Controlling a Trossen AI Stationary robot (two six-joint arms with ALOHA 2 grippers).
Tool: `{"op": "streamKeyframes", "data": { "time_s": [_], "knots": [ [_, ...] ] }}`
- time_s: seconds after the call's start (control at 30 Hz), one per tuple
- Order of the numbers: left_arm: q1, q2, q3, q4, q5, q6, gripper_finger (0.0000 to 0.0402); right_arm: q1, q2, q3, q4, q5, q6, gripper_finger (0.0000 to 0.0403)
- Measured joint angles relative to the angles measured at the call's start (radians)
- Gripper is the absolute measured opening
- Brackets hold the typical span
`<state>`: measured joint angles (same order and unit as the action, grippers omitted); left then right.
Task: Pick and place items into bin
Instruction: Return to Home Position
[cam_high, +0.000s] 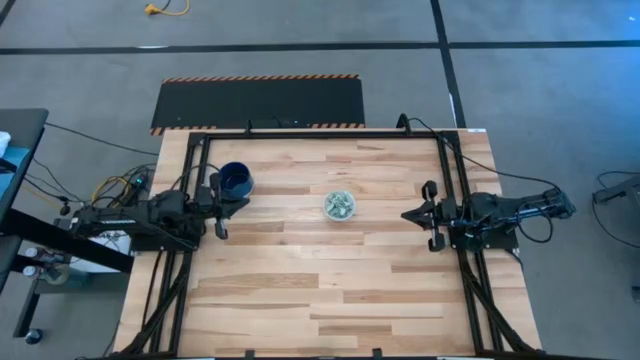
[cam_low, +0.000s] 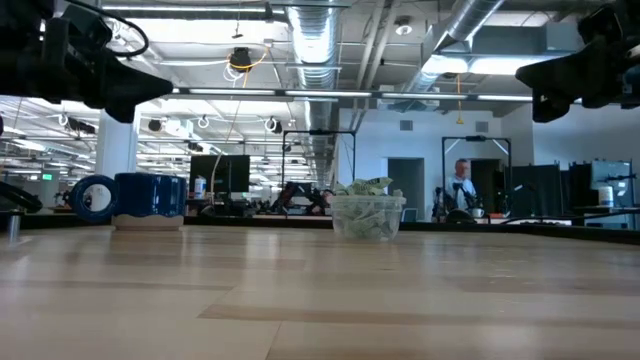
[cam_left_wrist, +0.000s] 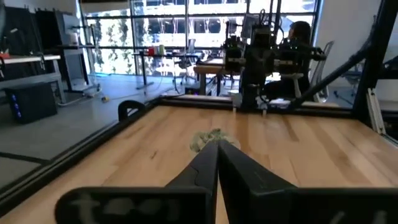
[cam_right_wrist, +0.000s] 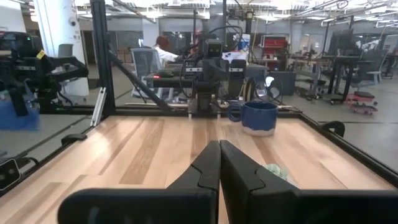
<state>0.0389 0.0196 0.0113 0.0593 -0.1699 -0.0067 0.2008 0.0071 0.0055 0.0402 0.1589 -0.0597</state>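
Note:
The bin, a small clear cup (cam_high: 339, 206), stands upright on its base near the table's middle. It is filled with pale green-and-white wrapped items (cam_low: 365, 187) that heap above its rim. My left gripper (cam_high: 240, 205) hovers at the table's left side, shut and empty, pointing level toward the cup (cam_left_wrist: 208, 138). My right gripper (cam_high: 406, 214) hovers at the right side, also shut and empty, pointing level toward the table's middle. In the right wrist view the cup (cam_right_wrist: 277, 173) shows partly behind its fingers.
A dark blue handled mug (cam_high: 236, 180) stands on the table beside my left gripper, toward the far edge. A black metal frame (cam_high: 320, 133) runs around the table. Bare wood lies between the cup and the near edge (cam_high: 320, 300). A person (cam_low: 462, 185) is in the room behind.

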Motion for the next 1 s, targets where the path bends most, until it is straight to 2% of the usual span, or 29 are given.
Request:
{"op": "streamKeyframes", "data": {
  "time_s": [1.0],
  "knots": [
    [0.0, 0.0, 0.0, -0.007, 0.001, 0.011, 0.0002, 0.0, 0.0, -0.001, 0.0, -0.001, 0.0, 0.0]
  ]
}}
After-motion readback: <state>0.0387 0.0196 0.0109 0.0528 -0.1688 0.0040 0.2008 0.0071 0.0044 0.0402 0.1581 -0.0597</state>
